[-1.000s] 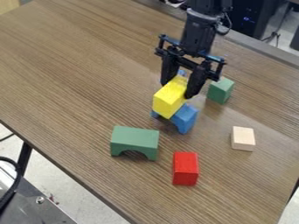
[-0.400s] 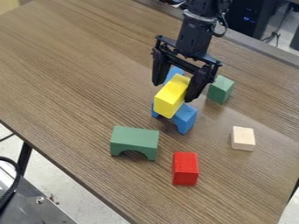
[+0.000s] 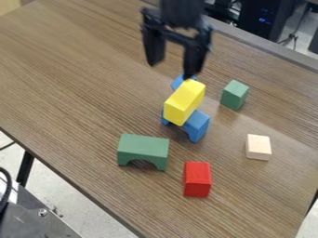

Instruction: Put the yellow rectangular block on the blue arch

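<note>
- Over the far side of the surface (image 3: 74,93), the pincer (image 3: 169,69) hangs with its two fingers spread and nothing between them; it has let go of the yellow block (image 3: 185,101) and risen clear, toward the far edge.
- A second ago those fingers flanked the yellow block; then they widened, and now they are up and away while the block keeps its place.
- The yellow block sits on the blue arch (image 3: 197,124), between the middle of the surface and its far edge, long side running crosswise over the arch. With the block staying put unheld, the task looks done; only backing the arm off seems left.
- Behind the yellow block shows a bit of blue (image 3: 178,82), and I cannot tell what piece it is.
- Smooth, flat-faced and crisp-edged, the yellow block looks like painted wood; the blue arch has the same even coat, with a curved cut beneath.
- Streaky brown grain runs along the surface. Toward its near edge stands the green arch (image 3: 142,148), squared on top and rounded out below, with the glossy red block (image 3: 197,179) beside it.
</note>
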{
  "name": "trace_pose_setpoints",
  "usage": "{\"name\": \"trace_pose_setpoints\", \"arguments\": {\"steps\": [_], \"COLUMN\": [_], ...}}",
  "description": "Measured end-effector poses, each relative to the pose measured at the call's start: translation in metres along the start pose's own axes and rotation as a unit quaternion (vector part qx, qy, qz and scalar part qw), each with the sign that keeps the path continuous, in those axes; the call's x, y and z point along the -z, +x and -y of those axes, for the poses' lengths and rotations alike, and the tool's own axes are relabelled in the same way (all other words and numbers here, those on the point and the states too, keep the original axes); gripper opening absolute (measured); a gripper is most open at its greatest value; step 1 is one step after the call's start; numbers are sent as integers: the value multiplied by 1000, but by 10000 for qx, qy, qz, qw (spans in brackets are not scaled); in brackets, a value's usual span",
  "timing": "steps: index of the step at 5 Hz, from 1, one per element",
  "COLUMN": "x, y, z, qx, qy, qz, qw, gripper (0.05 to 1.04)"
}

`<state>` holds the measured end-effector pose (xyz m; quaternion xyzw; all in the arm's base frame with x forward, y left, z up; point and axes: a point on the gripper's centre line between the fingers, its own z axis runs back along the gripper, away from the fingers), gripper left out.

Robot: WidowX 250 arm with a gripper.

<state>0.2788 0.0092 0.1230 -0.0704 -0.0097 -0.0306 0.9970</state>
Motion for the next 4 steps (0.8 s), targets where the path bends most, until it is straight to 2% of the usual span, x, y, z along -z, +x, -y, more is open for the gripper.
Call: {"name": "trace_pose_setpoints", "arguments": {"steps": [1,2,3,4], "x": [-10,7,20,22], "y": [-4,-6,5,10], "z": [-5,-15,-22,-22], "qx": [-3,-205,-278,-359], "qy": [81,568,1117,1024], "qz": [214,-232,-395,-276], "qw": [9997,9979,9926,9937], "gripper": [999,999,999,999]}}
